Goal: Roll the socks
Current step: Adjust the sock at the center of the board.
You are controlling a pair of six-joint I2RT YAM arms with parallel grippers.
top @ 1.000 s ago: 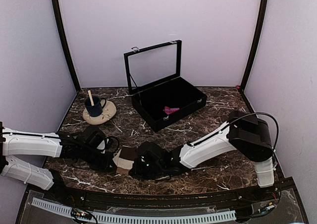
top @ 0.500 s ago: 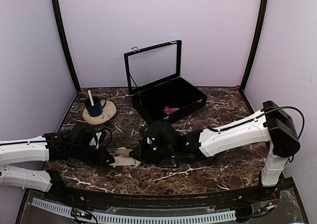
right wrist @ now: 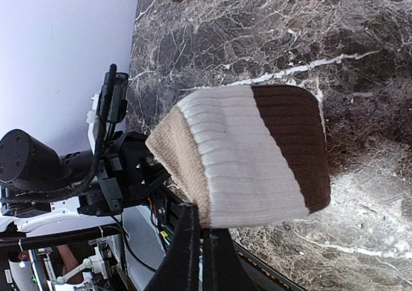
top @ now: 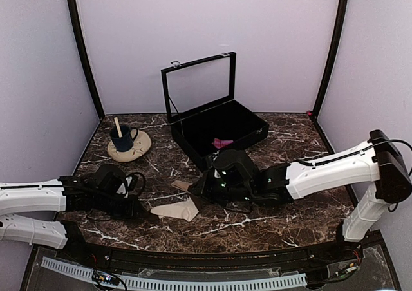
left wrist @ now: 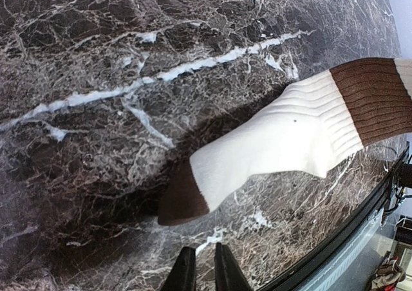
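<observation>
- Nearest the bases, the left gripper (left wrist: 203, 252) has its fingers a sliver apart with nothing between them.
- Just ahead of those fingertips lies the brown toe (left wrist: 183, 201) of the cream sock (left wrist: 283, 140), close but not pinched.
- From there the sock runs straight away from the left gripper across the marble table (top: 283, 214). Its long axis points at the other arm.
- At the far end of that line, the right gripper (right wrist: 198, 223) is clamped tight on the edge of the ribbed beige cuff (right wrist: 174, 152), which is held well up off the table.
- So the right arm owns the cuff and the left arm is nearer the toe. A roll would likely start from one of those ends and travel along that axis.
- Beyond the right gripper, the magenta sock (top: 223, 143) sits inside the open black case (top: 193, 150).
- Well beyond the left gripper stands the beige saucer (top: 138, 150) with its dark blue cup (top: 121, 138).
</observation>
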